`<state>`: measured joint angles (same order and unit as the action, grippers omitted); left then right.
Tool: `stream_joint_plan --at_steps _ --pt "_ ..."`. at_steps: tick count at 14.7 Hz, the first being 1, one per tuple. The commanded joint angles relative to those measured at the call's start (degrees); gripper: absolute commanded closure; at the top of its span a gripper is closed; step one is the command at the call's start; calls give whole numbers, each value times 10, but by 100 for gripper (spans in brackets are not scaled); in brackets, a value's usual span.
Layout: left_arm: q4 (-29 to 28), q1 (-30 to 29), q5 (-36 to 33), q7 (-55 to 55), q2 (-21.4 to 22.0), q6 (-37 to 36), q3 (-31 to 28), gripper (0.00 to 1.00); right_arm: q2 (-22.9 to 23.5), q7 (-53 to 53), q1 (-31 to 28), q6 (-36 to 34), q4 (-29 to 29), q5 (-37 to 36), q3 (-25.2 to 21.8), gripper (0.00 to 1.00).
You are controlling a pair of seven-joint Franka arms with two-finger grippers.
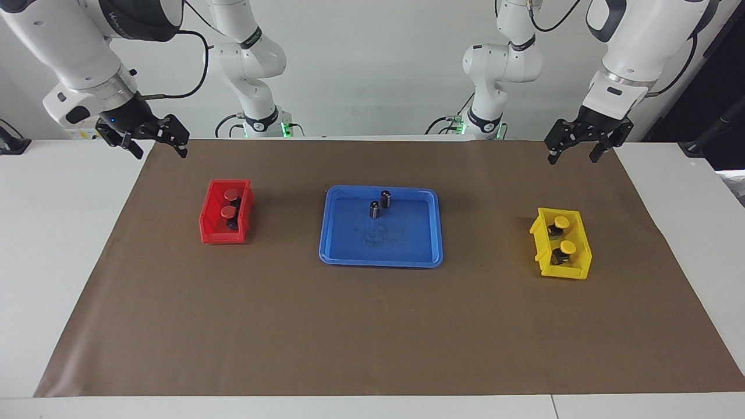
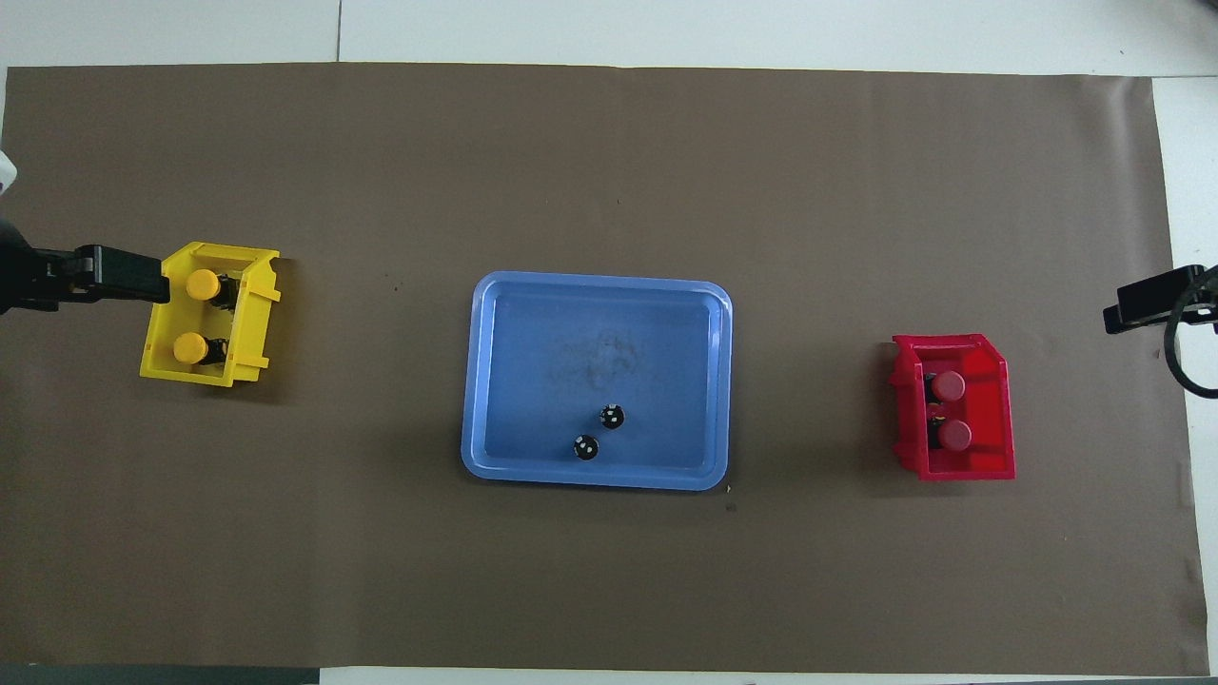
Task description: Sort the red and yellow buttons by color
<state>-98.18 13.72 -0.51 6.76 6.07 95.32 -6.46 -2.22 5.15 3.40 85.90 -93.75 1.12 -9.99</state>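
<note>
Two red buttons [image 1: 231, 194] [image 1: 228, 212] lie in the red bin [image 1: 205, 224] toward the right arm's end; they also show in the overhead view [image 2: 948, 384] [image 2: 954, 435]. Two yellow buttons [image 1: 561, 222] [image 1: 568, 247] lie in the yellow bin [image 1: 544, 244] toward the left arm's end, and also show from overhead [image 2: 202, 283] [image 2: 189, 347]. My right gripper [image 1: 162, 152] hangs open and empty in the air over the mat's end near the red bin. My left gripper [image 1: 572, 158] hangs open and empty over the mat's other end near the yellow bin. Neither touches a bin.
A blue tray [image 1: 381, 263] lies at the middle of the brown mat [image 1: 372, 326]. Two small dark cylinders [image 1: 385, 198] [image 1: 375, 209] without coloured caps stand in it, at the side nearer the robots.
</note>
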Motion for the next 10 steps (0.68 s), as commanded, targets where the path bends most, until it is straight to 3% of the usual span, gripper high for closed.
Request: stream_joint_plan --at_steps 1,3,5,6,10 --pt "20 -11 9 -3 -8 -25 -8 0 -11 -9 -1 9 -14 1 3 0" --pt "32 -15 8 -3 -11 -29 -7 0 -11 -9 -1 9 -14 1 3 0" --pt "46 -99 10 -16 -13 -56 65 0 -12 -9 -1 8 -14 1 4 0" --pt "46 -112 10 -33 -12 -58 85 0 -12 -9 -1 8 -14 1 3 0" --pt "47 -120 10 -38 -12 -55 83 0 -11 -9 -1 8 -14 1 4 0"
